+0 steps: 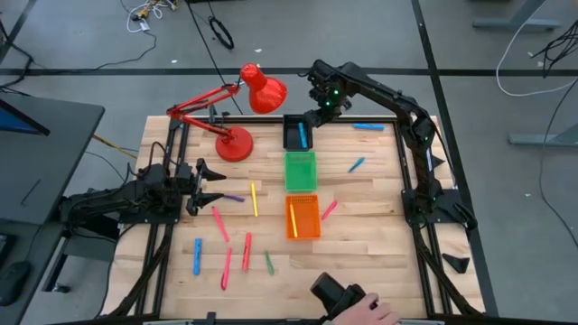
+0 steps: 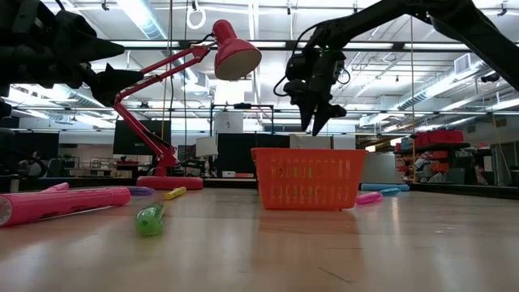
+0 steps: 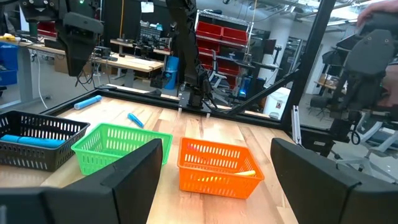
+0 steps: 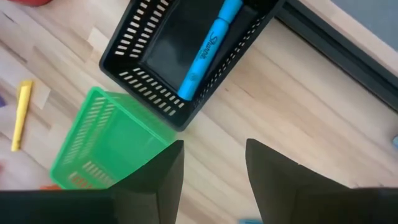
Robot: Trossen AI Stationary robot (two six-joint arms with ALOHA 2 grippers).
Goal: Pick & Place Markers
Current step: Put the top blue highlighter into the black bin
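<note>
A blue marker lies inside the black tray at the table's far middle. My right gripper hovers above that tray's near right corner, pointing down, open and empty. In the orange tray lies a yellow marker. Loose on the wood lie more markers: blue ones, a pink one, a yellow one, a purple one, and several near the front left. My left gripper waits open at the left edge, pointing level.
A green tray stands between the black and orange ones. A red desk lamp stands on the far left, with its shade raised near my right gripper. At the near edge a person's hand holds a dark device.
</note>
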